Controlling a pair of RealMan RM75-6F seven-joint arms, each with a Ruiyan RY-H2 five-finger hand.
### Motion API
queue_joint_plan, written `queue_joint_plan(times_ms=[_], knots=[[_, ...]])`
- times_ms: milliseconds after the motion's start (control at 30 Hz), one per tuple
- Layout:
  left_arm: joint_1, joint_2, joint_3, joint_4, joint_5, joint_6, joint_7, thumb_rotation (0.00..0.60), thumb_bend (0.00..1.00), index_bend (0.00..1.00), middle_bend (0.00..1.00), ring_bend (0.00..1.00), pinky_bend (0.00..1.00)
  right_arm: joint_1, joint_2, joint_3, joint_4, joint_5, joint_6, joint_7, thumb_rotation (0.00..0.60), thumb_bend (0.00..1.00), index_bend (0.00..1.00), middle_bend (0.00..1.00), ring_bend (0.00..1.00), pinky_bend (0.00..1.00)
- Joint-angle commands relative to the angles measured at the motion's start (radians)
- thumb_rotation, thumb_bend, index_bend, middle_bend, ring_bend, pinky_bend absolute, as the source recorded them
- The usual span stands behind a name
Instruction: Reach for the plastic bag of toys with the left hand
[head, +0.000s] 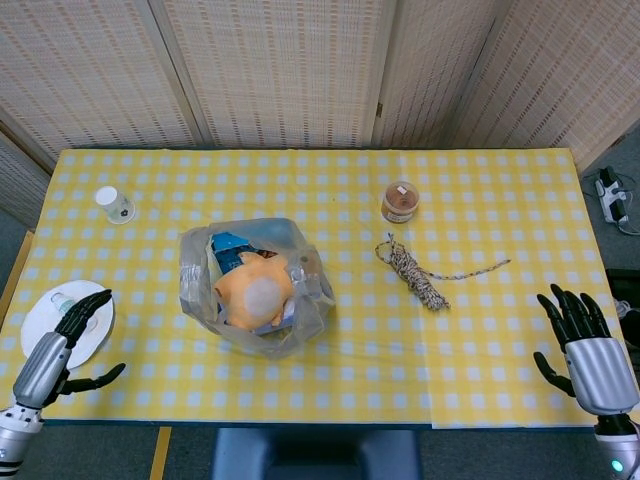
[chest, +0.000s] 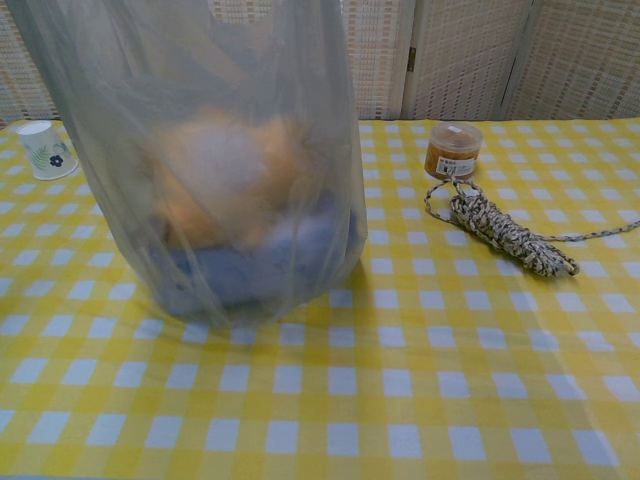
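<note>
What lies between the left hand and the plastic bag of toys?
In the head view, only bare checked tablecloth separates the left hand from the bag; the white plate sits beside the hand.

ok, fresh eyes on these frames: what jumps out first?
The plastic bag of toys, standing mid-table with an orange plush on top; in the chest view it fills the whole left side. Right of it lie a coiled rope and, behind that, a small lidded jar. The left hand hangs open over a white plate at the table's near-left corner, well apart from the bag.

Clear plastic bag (head: 256, 287) stands upright mid-table, holding an orange plush toy (head: 253, 291).
</note>
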Motion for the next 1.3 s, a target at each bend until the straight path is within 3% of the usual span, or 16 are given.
queue_joint_plan(times_ms=[33,100,167,567,1300], knots=[[-0.131,0.131,0.064,-0.052,0.157,0.025,-0.517,0.6,0.25,0.05,0.09,0.03,0.1,0.002,0.003,-0.005,-0.001,-0.007,-0.004,0.003,0.6,0.36,0.0,0.0,0.0,0.0],[-0.161,0.142,0.062,-0.054,0.181,0.054,-0.629,0.6,0.25,0.05,0.09,0.03,0.1,0.002,0.005,-0.008,-0.002,-0.013,-0.005,0.009,0.6,0.36,0.0,0.0,0.0,0.0],[-0.182,0.144,0.054,-0.054,0.189,0.065,-0.661,0.6,0.25,0.06,0.09,0.03,0.09,0.002,0.007,-0.012,-0.001,-0.017,-0.008,0.01,0.6,0.36,0.0,0.0,0.0,0.0],[-0.31,0.13,-0.002,-0.074,0.138,-0.053,-0.57,0.6,0.24,0.12,0.1,0.07,0.07,0.004,0.022,-0.028,-0.001,-0.027,-0.027,0.027,0.6,0.36,0.0,0.0,0.0,0.0],[-0.37,-0.028,-0.028,0.066,0.115,0.011,-0.575,0.6,0.23,0.19,0.16,0.13,0.11,0.003,0.037,-0.027,0.001,0.003,-0.053,0.04,0.6,0.36,0.0,0.0,0.0,0.0]])
